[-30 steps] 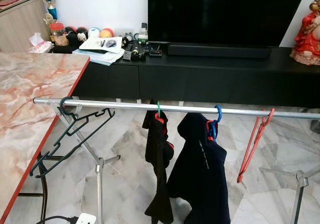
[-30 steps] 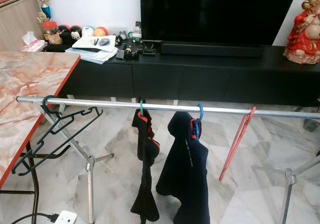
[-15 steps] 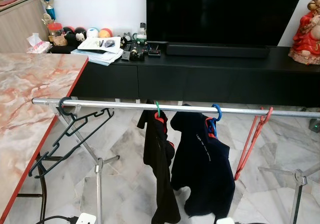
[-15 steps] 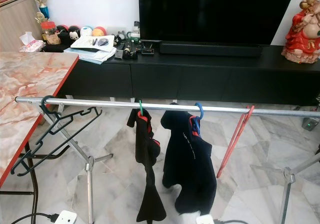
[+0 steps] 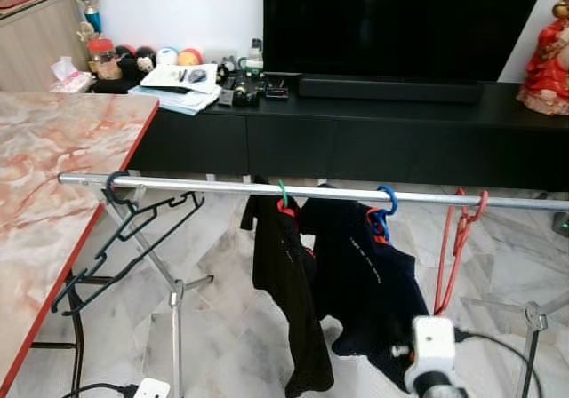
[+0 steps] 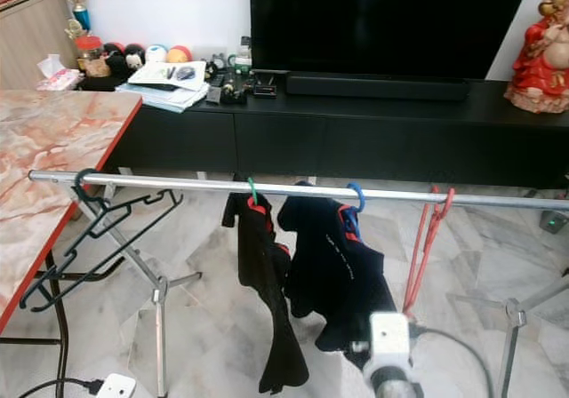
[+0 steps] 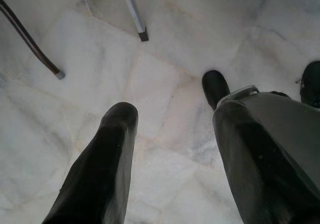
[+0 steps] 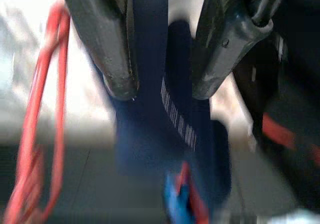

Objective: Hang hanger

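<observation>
We saw the marble tabletop (image 5: pixel 53 176) at far left. The steel rail (image 5: pixel 222 187) carried, left to right, an empty black hanger (image 5: pixel 124 238), a green hanger (image 5: pixel 282 195) with a black garment (image 5: pixel 284 300), a blue hanger (image 5: pixel 386 204) with a navy garment (image 5: pixel 364 282), then a bare red hanger (image 5: pixel 458 247). Our left hand (image 7: pixel 170 149) hung spread over the marble floor (image 7: pixel 160 59), pinching nothing. Our right hand (image 8: pixel 162 84) pointed at the navy garment with fingers (image 8: pixel 112 49) spread, empty, the red hanger just beside it. A black TV console (image 5: pixel 373 131) stood behind.
</observation>
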You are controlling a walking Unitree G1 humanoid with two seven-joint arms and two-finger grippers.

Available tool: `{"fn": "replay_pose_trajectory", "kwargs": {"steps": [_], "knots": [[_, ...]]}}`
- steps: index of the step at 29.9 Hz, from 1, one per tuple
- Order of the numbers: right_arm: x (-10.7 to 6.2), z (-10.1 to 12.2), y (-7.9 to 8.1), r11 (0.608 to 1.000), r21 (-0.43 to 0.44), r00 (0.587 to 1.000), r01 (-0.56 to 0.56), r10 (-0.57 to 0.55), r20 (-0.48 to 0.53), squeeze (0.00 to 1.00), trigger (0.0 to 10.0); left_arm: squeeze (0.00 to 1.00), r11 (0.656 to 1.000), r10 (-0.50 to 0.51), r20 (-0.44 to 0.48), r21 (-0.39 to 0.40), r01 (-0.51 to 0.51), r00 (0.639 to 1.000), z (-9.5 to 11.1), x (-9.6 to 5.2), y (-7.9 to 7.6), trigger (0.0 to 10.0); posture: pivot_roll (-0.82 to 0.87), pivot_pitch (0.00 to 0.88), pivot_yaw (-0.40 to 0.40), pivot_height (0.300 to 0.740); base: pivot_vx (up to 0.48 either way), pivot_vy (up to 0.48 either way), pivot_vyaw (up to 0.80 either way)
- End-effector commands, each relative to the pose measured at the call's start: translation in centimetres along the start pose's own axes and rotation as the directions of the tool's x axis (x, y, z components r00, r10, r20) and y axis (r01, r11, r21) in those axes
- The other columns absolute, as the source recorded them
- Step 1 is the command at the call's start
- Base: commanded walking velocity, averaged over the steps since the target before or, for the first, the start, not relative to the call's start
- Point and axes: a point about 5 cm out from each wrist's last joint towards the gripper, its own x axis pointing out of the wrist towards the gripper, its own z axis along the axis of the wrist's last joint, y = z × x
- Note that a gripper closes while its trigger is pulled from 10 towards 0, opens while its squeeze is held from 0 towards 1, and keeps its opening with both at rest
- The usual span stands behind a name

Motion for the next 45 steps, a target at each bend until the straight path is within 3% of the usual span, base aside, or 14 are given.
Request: {"fn": "replay_pose_trajectory", "kwargs": {"steps": [1,5,13,16,20,22,45], "knots": [[0.0,1.6,-0.4,0.998,0.047,0.995,0.042,-0.046,0.083,0.00,10.0,0.00,1.000,0.005,-0.018,-0.007,-0.006,1.000,-0.6,-0.1,0.1,10.0,-0.03,0.033,-0.019,0.740,0.000,0.000,0.00],[-0.4,3.2,-0.1,0.997,0.060,0.987,0.044,-0.052,0.152,0.00,10.0,0.00,1.000,0.003,-0.011,-0.012,-0.004,1.000,-0.6,-0.1,0.2,10.0,-0.03,0.032,-0.020,0.740,0.000,0.000,0.00],[-2.1,3.8,0.6,0.998,0.060,0.989,0.001,-0.010,0.150,0.00,10.0,0.00,0.999,0.025,0.002,-0.026,-0.025,1.000,-0.7,-0.1,0.3,10.0,-0.04,0.042,-0.008,0.740,0.000,0.000,0.00],[-2.1,3.8,0.4,0.996,0.090,0.990,0.011,-0.024,0.141,0.00,10.0,0.00,0.999,0.041,0.010,-0.029,-0.041,0.999,-0.7,-0.2,0.4,10.0,-0.04,0.041,-0.007,0.740,0.000,0.000,0.00],[-2.1,4.1,0.8,0.999,0.042,0.990,-0.031,0.025,0.138,0.00,10.0,0.00,0.995,0.080,0.028,-0.065,-0.078,0.996,-0.7,-0.2,0.6,10.0,-0.03,0.039,-0.011,0.740,0.000,0.000,0.00],[-1.8,4.0,0.1,0.997,0.073,0.991,0.024,-0.033,0.129,0.00,10.0,0.00,0.992,0.089,0.028,-0.093,-0.086,0.996,-0.8,-0.2,0.6,10.0,-0.03,0.036,-0.012,0.740,0.000,0.000,0.00],[-1.5,3.7,1.0,0.994,0.104,0.995,0.031,-0.040,0.093,0.00,10.0,0.00,0.994,0.073,0.027,-0.080,-0.070,0.997,-0.9,-0.2,0.5,10.0,-0.04,0.000,-0.008,0.740,0.207,0.000,0.00]]}}
